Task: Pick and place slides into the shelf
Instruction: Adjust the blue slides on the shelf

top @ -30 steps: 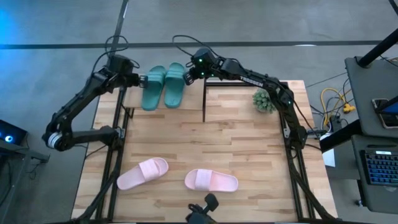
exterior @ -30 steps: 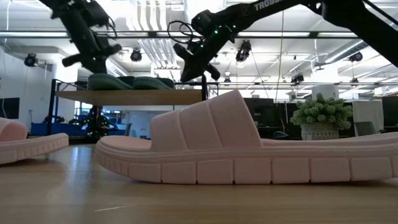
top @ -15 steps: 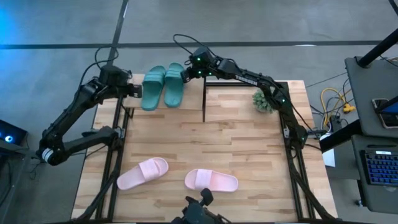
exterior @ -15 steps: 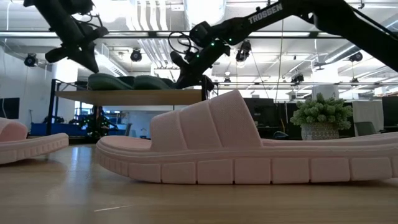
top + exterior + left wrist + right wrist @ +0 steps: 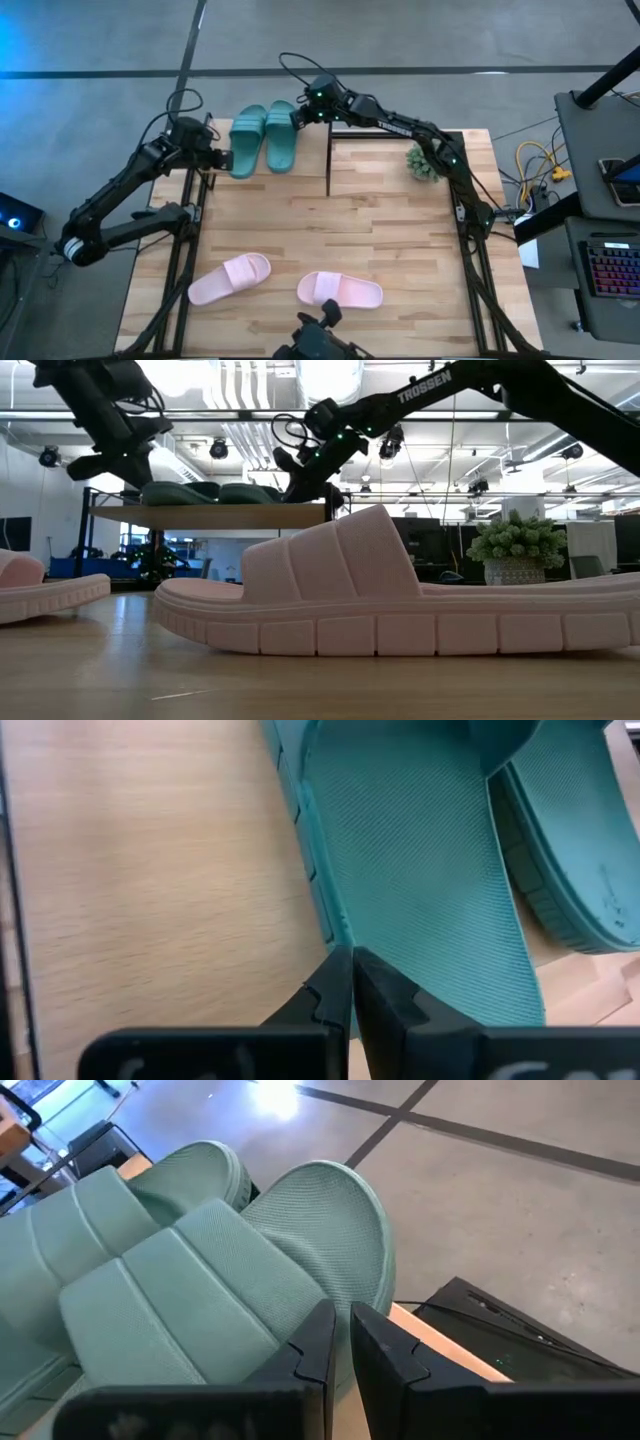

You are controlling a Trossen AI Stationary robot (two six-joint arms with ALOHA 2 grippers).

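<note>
On the wooden table [image 5: 400,215], pink slides [image 5: 340,291], grey floor [image 5: 450,35] beyond

The shelf [image 5: 300,185] top is taken up at its far left by two teal slides [image 5: 262,138], set side by side and touching. The left gripper [image 5: 226,160], shut, is pressed against the left slide's outer edge; the right gripper [image 5: 298,117], nearly shut, is at the right slide's far end. Bare board is left to the right of the slides. Two pink slides [image 5: 285,283] lie near on the table [image 5: 400,250], apart, with open wood between. A plant [image 5: 424,162] blocks the far right corner.
</note>
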